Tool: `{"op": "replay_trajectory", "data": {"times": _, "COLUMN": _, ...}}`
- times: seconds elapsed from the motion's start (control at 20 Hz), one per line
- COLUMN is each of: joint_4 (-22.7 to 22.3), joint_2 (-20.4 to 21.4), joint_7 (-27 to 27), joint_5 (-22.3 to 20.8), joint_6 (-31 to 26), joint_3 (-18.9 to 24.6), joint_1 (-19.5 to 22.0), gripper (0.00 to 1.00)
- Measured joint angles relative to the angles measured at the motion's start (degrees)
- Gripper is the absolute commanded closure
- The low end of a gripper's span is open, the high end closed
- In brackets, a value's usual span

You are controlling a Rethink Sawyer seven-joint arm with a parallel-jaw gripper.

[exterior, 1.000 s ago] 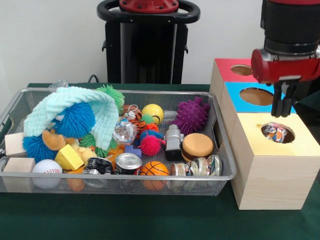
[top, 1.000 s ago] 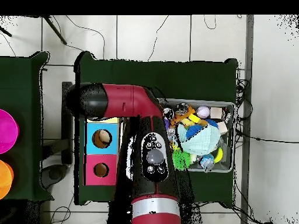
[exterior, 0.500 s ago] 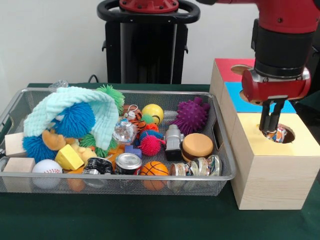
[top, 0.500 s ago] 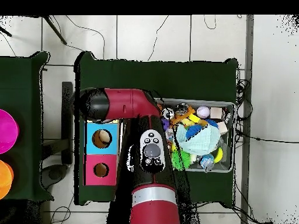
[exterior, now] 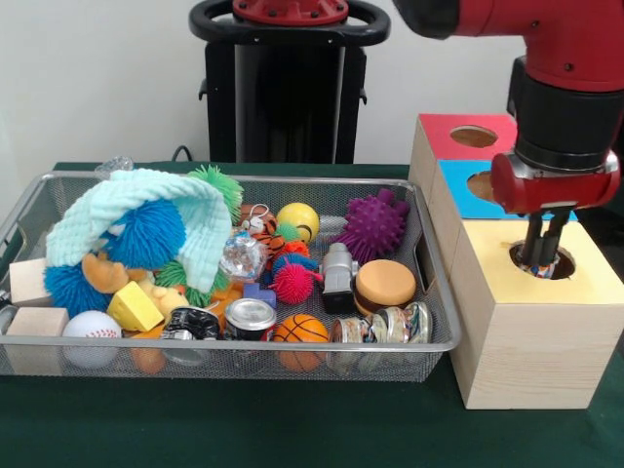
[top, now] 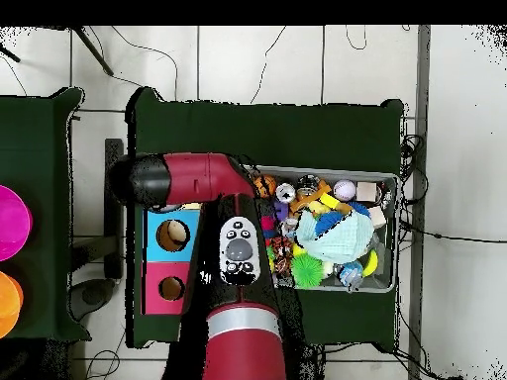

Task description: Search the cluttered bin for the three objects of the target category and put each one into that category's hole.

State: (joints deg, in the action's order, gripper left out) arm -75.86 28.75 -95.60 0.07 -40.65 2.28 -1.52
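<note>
Gripper (exterior: pixel 542 255) had dropped into yellow box's hole (exterior: pixel 542 261) since 1 s earlier; fingers near-closed, grip unclear. Item delivery likely underway; bin (exterior: pixel 429 292) untouched.

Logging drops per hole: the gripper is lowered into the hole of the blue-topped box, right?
Not quite: in the front view the gripper is lowered into the hole of the yellow-topped box, nearest the camera; the blue-topped box sits behind it.
</note>
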Motion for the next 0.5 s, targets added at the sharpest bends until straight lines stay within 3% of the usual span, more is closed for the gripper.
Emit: {"op": "replay_trajectory", "data": {"times": 0.5, "joint_4": 0.9, "joint_2": -0.1, "joint_7": 0.0, "joint_5": -0.1, "joint_6": 0.0, "joint_3": -0.8, "joint_1": -3.2, "gripper": 1.0}}
